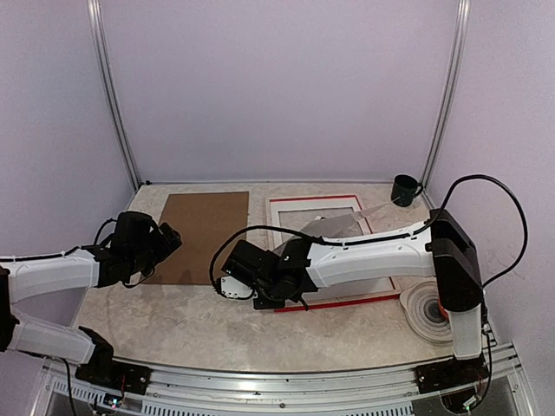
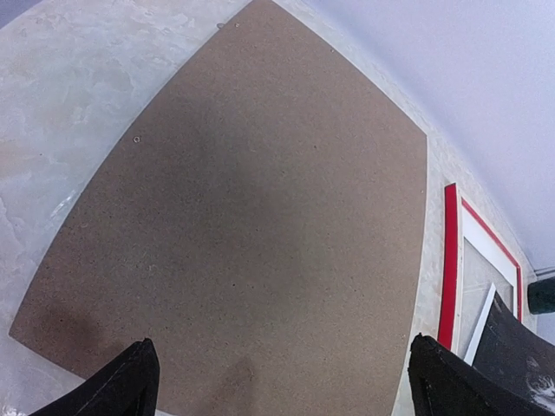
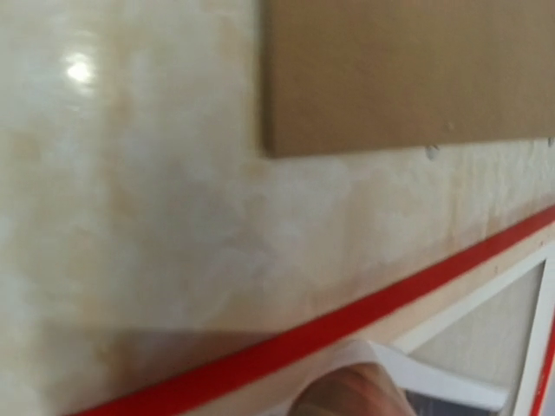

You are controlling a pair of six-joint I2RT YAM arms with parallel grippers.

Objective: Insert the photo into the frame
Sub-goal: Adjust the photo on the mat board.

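Over the near-left corner of the frame [image 2: 449, 260], the right arm stretches its long white forearm leftward across the tabletop [image 1: 173, 321] from a base at the near right. Its wrist is bent down so the right tool [image 1: 276, 295] sits low by the red edge. The jaws are together, pinched on a corner of the photo [image 1: 334, 227] (the wrist cam shows a white paper edge curling right at one fingertip [image 3: 347, 394], though the view is blurred). That sheet stands up off the frame and bows behind the forearm, w/ its pale back toward the overhead cam. From the left wrist cam its dark printed side and thin white border show, tilted above the frame's opening. The frame lies flat, right of centre, w/ a white mat [image 1: 274, 227] inside the red border. The left arm is folded at the elbow on the left side, forearm pointing inward. The left tool [image 1: 167, 238] hovers over the left edge of the brown backing board [image 1: 204, 234], jaws wide apart. A dark cup [image 1: 404, 189] stands at the far right, just beyond the frame's corner.
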